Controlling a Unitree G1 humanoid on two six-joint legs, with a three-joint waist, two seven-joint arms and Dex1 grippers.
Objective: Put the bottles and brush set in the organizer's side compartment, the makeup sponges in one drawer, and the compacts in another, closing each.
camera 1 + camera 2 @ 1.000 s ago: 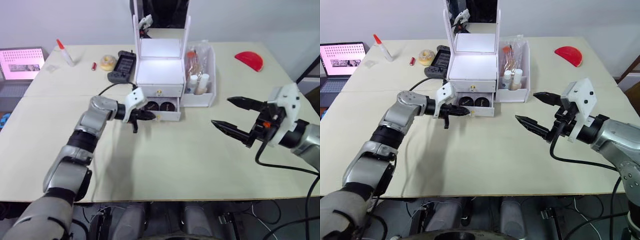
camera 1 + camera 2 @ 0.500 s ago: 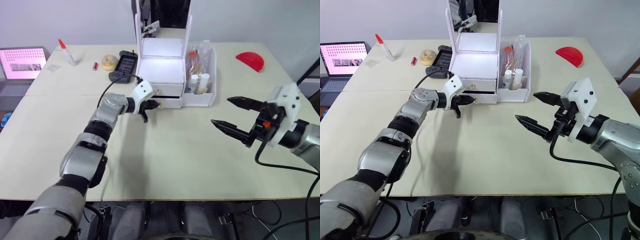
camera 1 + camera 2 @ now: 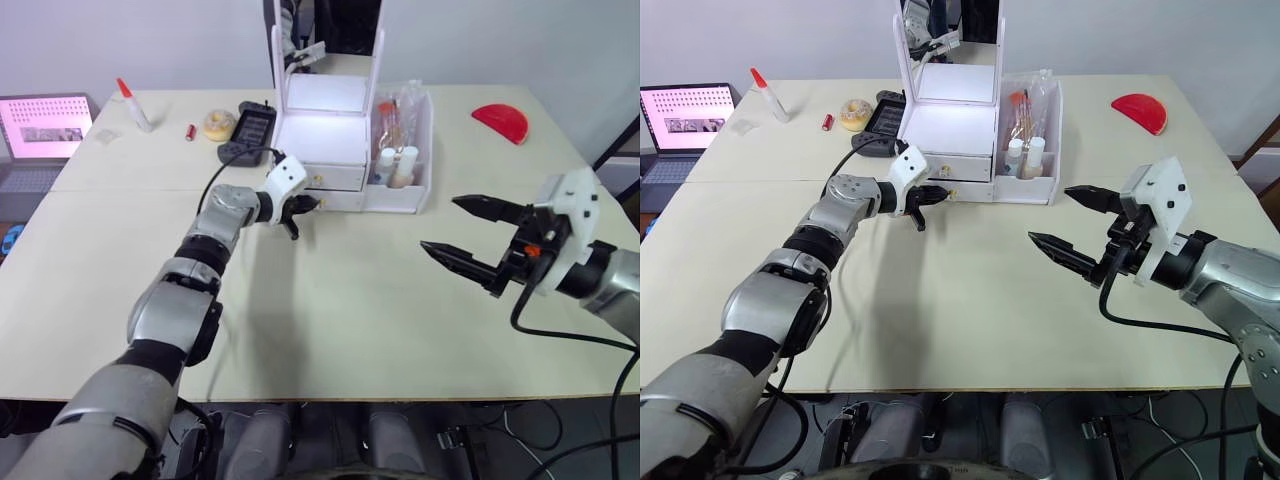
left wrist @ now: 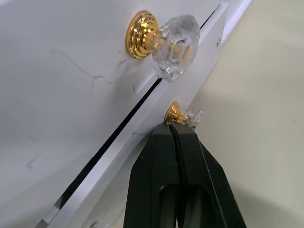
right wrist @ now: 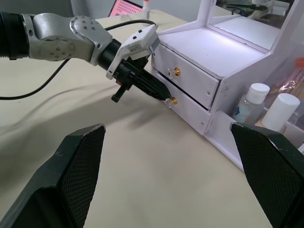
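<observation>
The white organizer (image 3: 322, 150) with a mirror stands at the table's back middle. Its side compartment (image 3: 425, 150) holds two white-capped bottles (image 3: 397, 167) and the bagged brush set (image 3: 392, 112). Both drawers sit pushed in; in the left wrist view a thin dark gap lines the lower drawer front (image 4: 114, 156). My left gripper (image 3: 308, 205) is shut, its tips against the lower drawer's gold and crystal knob (image 4: 183, 115). My right gripper (image 3: 440, 226) hangs open and holding nothing over the table to the right. The compacts and makeup sponges are hidden.
A red half-round object (image 3: 500, 120) lies at the back right. Left of the organizer are a black device (image 3: 247, 130), a yellow roll (image 3: 215, 124), a small red item (image 3: 188, 131), a glue bottle (image 3: 131, 105) and a laptop (image 3: 42, 125).
My left gripper moved toward the organizer and pushed the lower drawer in. The two compacts that showed in the open drawer are now hidden. The right gripper stayed put.
</observation>
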